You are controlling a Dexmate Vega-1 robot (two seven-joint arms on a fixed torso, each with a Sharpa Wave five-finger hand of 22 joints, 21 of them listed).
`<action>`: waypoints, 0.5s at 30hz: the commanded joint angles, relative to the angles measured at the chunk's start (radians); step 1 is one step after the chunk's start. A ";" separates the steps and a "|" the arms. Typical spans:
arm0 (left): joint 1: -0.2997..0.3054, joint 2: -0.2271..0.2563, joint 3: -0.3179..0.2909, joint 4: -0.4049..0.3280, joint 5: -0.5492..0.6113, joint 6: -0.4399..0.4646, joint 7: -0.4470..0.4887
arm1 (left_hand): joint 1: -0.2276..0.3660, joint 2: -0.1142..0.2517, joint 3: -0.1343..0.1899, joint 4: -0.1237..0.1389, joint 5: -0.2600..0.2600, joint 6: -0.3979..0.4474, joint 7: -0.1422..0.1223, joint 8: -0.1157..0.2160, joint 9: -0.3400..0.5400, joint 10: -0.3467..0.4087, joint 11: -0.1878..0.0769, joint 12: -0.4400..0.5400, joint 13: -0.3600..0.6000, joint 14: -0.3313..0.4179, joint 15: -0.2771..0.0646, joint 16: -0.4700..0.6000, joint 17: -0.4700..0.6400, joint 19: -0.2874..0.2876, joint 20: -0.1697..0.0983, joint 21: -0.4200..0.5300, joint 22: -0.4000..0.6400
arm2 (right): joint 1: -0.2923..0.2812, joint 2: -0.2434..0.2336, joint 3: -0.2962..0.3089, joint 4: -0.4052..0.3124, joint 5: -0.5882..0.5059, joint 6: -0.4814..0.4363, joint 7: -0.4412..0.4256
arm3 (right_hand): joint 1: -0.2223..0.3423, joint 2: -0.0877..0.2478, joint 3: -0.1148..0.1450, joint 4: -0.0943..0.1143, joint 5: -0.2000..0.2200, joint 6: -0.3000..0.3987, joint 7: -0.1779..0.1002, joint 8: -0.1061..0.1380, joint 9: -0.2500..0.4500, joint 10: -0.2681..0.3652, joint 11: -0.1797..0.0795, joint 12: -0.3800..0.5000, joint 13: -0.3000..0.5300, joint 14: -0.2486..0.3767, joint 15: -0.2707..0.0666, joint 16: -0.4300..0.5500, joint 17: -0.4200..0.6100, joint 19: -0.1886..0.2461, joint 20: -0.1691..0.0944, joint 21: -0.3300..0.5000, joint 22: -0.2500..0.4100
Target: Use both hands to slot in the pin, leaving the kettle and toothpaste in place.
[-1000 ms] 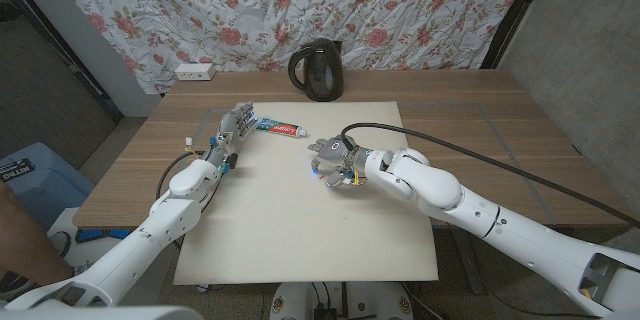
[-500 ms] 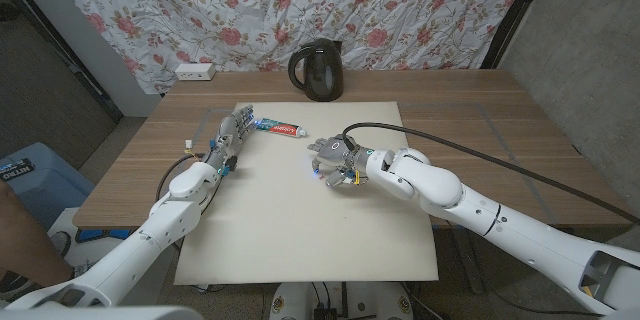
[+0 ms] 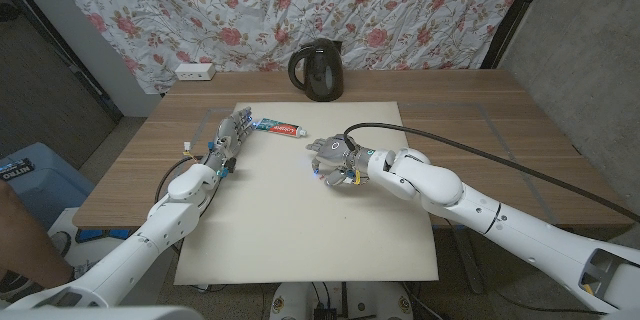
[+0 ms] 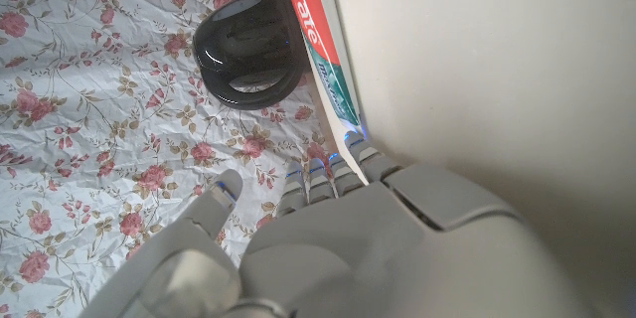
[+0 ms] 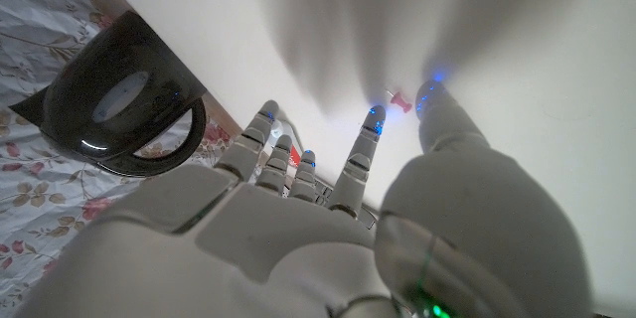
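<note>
my right fingers (image 5: 366,144) are spread apart and reach down toward the white mat (image 3: 300,220), holding nothing; a fingertip and the thumb tip hang on either side of a small red pin (image 5: 400,102) that lies on the mat between them. whether either tip touches the pin i cannot tell. from the head view my right hand (image 3: 336,161) hovers over the middle of the mat, a little toward its far half, and the pin itself is hidden there under my fingers.

my left hand (image 3: 231,130) lies stretched along the mat's left edge, fingers straight and pointing away from me toward the far side of the wooden table (image 3: 480,100). its fingers are extended close together and grip nothing. in the left wrist view the tips (image 4: 320,169) end just beside the tail end of the toothpaste (image 4: 318,50); i cannot tell if they touch it.

the toothpaste tube lies flat at the mat's far left corner, running sideways. the black kettle (image 3: 317,72) stands upright on the table beyond the mat, behind the toothpaste and well apart from both my hands. a flowered cloth (image 3: 300,5) hangs behind the table, and a white power strip (image 3: 194,71) sits at the table's far left corner.
</note>
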 commanded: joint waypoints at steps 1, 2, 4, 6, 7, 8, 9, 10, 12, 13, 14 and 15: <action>-0.003 -0.004 -0.001 0.008 -0.002 -0.005 -0.004 | -0.002 0.078 0.001 0.006 0.004 0.010 0.003 -0.002 0.005 -0.001 -0.001 -0.003 0.006 0.006 0.004 -0.001 0.005 0.008 0.003 0.001 0.005 | 0.002 -0.009 -0.004 0.021 -0.003 0.015 -0.072 | 0.020 -0.004 -0.005 -0.001 0.008 0.023 -0.001 0.013 0.007 0.016 -0.006 0.007 0.005 0.012 -0.008 0.009 0.003 0.015 -0.001 0.004 0.004; -0.002 -0.003 -0.001 0.008 -0.002 -0.005 -0.005 | -0.002 0.078 0.001 0.006 0.004 0.010 0.003 -0.002 0.005 -0.001 -0.001 -0.003 0.006 0.006 0.004 -0.001 0.005 0.008 0.004 0.002 0.005 | 0.003 -0.011 -0.004 0.023 -0.002 0.017 -0.075 | 0.021 -0.004 -0.006 -0.001 0.009 0.026 -0.001 0.015 0.007 0.017 -0.006 0.006 0.005 0.014 -0.008 0.009 0.003 0.016 -0.002 0.004 0.004; 0.001 0.000 -0.002 -0.001 0.001 0.002 0.006 | -0.002 0.078 0.001 0.006 0.004 0.010 0.003 -0.002 0.005 -0.001 -0.001 -0.003 0.006 0.006 0.004 -0.001 0.005 0.009 0.004 0.002 0.005 | 0.002 -0.015 -0.004 0.027 -0.003 0.022 -0.096 | 0.023 -0.005 -0.007 -0.002 0.010 0.033 -0.001 0.018 0.009 0.018 -0.007 0.006 0.005 0.016 -0.009 0.010 0.004 0.018 -0.003 0.003 0.004; 0.001 -0.002 -0.002 0.003 0.000 -0.005 0.001 | -0.002 0.078 0.001 0.006 0.004 0.010 0.002 -0.002 0.005 -0.001 -0.002 -0.003 0.006 0.006 0.003 -0.001 0.005 0.009 0.004 0.002 0.005 | 0.000 -0.018 -0.003 0.031 -0.003 0.024 -0.114 | 0.029 -0.005 -0.009 -0.002 0.012 0.054 0.000 0.030 0.012 0.030 -0.014 0.009 0.005 0.021 -0.013 0.012 0.004 0.025 -0.006 0.003 0.004; 0.001 -0.001 -0.002 0.002 0.001 -0.005 0.002 | -0.002 0.078 0.001 0.006 0.004 0.009 0.002 -0.002 0.005 -0.001 -0.002 -0.003 0.006 0.006 0.003 -0.001 0.005 0.009 0.004 0.002 0.005 | -0.001 -0.019 -0.003 0.033 -0.003 0.026 -0.120 | 0.031 -0.005 -0.011 -0.002 0.013 0.061 0.000 0.034 0.014 0.033 -0.016 0.009 0.005 0.024 -0.015 0.013 0.005 0.027 -0.007 0.003 0.004; 0.001 -0.002 -0.003 0.003 0.000 -0.007 0.001 | -0.002 0.078 0.001 0.006 0.004 0.010 0.002 -0.002 0.005 -0.001 -0.003 -0.003 0.006 0.006 0.003 -0.001 0.005 0.009 0.004 0.002 0.005 | -0.001 -0.020 -0.003 0.035 -0.005 0.026 -0.125 | 0.032 -0.005 -0.011 -0.002 0.013 0.064 0.000 0.035 0.014 0.034 -0.016 0.009 0.005 0.026 -0.015 0.013 0.005 0.027 -0.008 0.002 0.004; 0.001 -0.002 -0.003 0.003 0.001 -0.008 0.002 | -0.002 0.078 0.001 0.006 0.004 0.010 0.002 -0.002 0.005 0.000 -0.003 -0.003 0.006 0.006 0.003 -0.001 0.005 0.009 0.004 0.002 0.005 | -0.001 -0.021 -0.003 0.037 -0.003 0.028 -0.130 | 0.033 -0.005 -0.011 -0.002 0.014 0.069 0.000 0.038 0.015 0.034 -0.016 0.008 0.005 0.027 -0.017 0.014 0.005 0.028 -0.008 0.002 0.004; 0.001 -0.002 -0.003 0.002 0.001 -0.008 0.002 | -0.002 0.078 0.001 0.006 0.004 0.010 0.002 -0.002 0.005 -0.001 -0.003 -0.003 0.006 0.007 0.004 -0.001 0.005 0.009 0.004 0.002 0.005 | -0.001 -0.022 -0.003 0.040 -0.001 0.030 -0.135 | 0.035 -0.006 -0.012 -0.002 0.014 0.076 0.000 0.042 0.016 0.037 -0.018 0.009 0.005 0.027 -0.018 0.014 0.006 0.028 -0.008 0.001 0.004; 0.002 -0.001 -0.003 0.000 0.002 -0.007 0.004 | -0.002 0.077 0.002 0.006 0.004 0.010 0.002 -0.002 0.005 0.000 -0.003 -0.003 0.006 0.006 0.003 -0.001 0.005 0.009 0.004 0.002 0.005 | -0.003 -0.024 -0.002 0.044 0.000 0.031 -0.151 | 0.038 -0.006 -0.014 -0.003 0.016 0.089 0.000 0.049 0.019 0.044 -0.021 0.010 0.005 0.029 -0.018 0.014 0.006 0.031 -0.008 0.000 0.004; 0.002 -0.001 -0.003 0.000 0.002 -0.007 0.004 | -0.002 0.077 0.002 0.007 0.004 0.010 0.002 -0.002 0.005 0.000 -0.003 -0.003 0.006 0.007 0.003 -0.001 0.005 0.009 0.004 0.002 0.005 | -0.003 -0.024 -0.002 0.046 -0.001 0.032 -0.154 | 0.040 -0.006 -0.015 -0.003 0.016 0.096 0.000 0.053 0.020 0.048 -0.023 0.010 0.005 0.030 -0.018 0.015 0.006 0.033 -0.009 0.001 0.004; 0.002 -0.001 -0.003 0.000 0.002 -0.006 0.004 | -0.002 0.077 0.002 0.007 0.004 0.010 0.002 -0.002 0.005 -0.001 -0.003 -0.003 0.006 0.007 0.003 -0.001 0.005 0.009 0.004 0.002 0.005 | -0.003 -0.024 -0.002 0.048 -0.001 0.031 -0.159 | 0.042 -0.006 -0.015 -0.003 0.017 0.104 -0.001 0.057 0.022 0.051 -0.025 0.011 0.005 0.034 -0.021 0.016 0.007 0.036 -0.011 0.001 0.004; 0.002 -0.001 -0.003 0.000 0.002 -0.007 0.004 | -0.002 0.077 0.002 0.007 0.004 0.010 0.003 -0.002 0.005 -0.001 -0.003 -0.003 0.006 0.007 0.003 -0.001 0.005 0.009 0.004 0.002 0.005 | -0.004 -0.025 -0.002 0.050 -0.001 0.031 -0.165 | 0.043 -0.006 -0.016 -0.002 0.018 0.110 -0.001 0.060 0.023 0.053 -0.026 0.011 0.005 0.035 -0.023 0.017 0.007 0.037 -0.011 0.000 0.004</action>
